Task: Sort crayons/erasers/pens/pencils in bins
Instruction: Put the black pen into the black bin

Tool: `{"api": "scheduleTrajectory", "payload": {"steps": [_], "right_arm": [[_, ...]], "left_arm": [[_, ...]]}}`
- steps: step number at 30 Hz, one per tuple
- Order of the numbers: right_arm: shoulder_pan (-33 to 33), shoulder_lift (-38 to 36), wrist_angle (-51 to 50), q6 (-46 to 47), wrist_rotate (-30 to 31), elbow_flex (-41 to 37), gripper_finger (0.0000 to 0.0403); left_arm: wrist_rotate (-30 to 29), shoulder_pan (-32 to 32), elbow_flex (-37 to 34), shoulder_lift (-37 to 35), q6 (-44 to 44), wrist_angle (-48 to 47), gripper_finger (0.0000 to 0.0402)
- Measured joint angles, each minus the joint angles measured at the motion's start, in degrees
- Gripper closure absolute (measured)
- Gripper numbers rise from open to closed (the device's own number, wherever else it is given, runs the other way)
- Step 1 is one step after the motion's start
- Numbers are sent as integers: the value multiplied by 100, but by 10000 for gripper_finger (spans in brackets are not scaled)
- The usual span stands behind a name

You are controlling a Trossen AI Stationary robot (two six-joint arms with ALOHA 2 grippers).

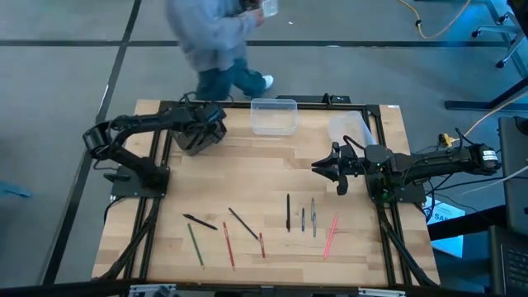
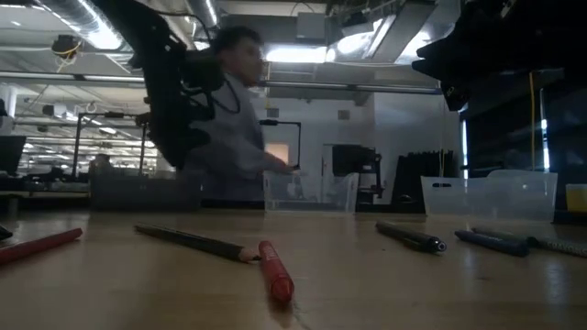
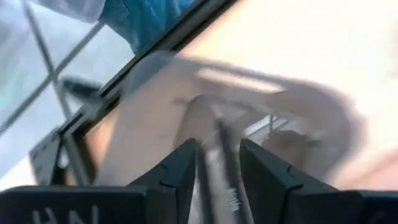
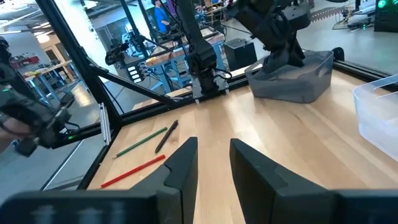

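Several sticks lie flat in a loose row near the table's near edge: a black stick (image 1: 200, 222), a green stick (image 1: 195, 245), a red stick (image 1: 228, 245), a black pen (image 1: 288, 212), a pink stick (image 1: 332, 235) and others. The dark grey bin (image 1: 196, 140), the clear bin (image 1: 274, 115) and the whitish bin (image 1: 351, 128) stand along the far edge. My left gripper (image 1: 206, 125) hangs over the dark grey bin, fingers apart, with a blurred dark stick (image 3: 219, 149) showing in the gap. My right gripper (image 1: 323, 166) is open and empty above the table's middle right. My left gripper points down into the dark grey bin. The dark stick (image 3: 217, 134) runs along the gap between the fingers (image 3: 180, 168), but the blur does not let me tell whether they touch it.
A person (image 1: 219, 33) stands just beyond the table's far edge, behind the bins. A black frame rail (image 1: 388, 165) runs round the table. In the low view a red crayon (image 2: 275, 272) and a dark pencil (image 2: 193, 241) lie nearest. Bare wood lies between the bins and the sticks.
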Motion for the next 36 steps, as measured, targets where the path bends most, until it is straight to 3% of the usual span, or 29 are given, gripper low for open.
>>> {"api": "scheduleTrajectory", "payload": {"steps": [2, 6, 10, 14, 17, 23, 26, 30, 36], "right_arm": [[0, 0, 3, -9, 3, 0, 305], [0, 0, 138, -9, 7, 0, 305], [0, -4, 252, 2, 8, 0, 305], [-2, -4, 273, 23, 8, 0, 305], [-1, -8, 386, 115, -6, -2, 305], [1, -9, 555, 136, -238, -2, 305], [16, -9, 560, 271, -246, -2, 305], [102, -9, 532, 336, -242, -2, 305], [248, -7, 520, 287, 200, -2, 305]], "left_arm": [[11, -373, 0, 0, 24, 312, 288], [742, -1199, 0, 19, -155, 1408, 288], [993, -2159, -4, 291, -113, 2667, 288], [1063, -2926, 7, 826, 294, 3805, 288], [1500, -3403, 219, 1363, 608, 4326, 288], [2086, -4039, 1253, 2458, 963, 4437, 277], [2044, -4210, 1748, 2931, 411, 4458, 263], [1291, -4346, 2262, 3553, -1153, 4389, 251], [655, -4594, 3156, 4331, -1915, 3423, 250]]}}
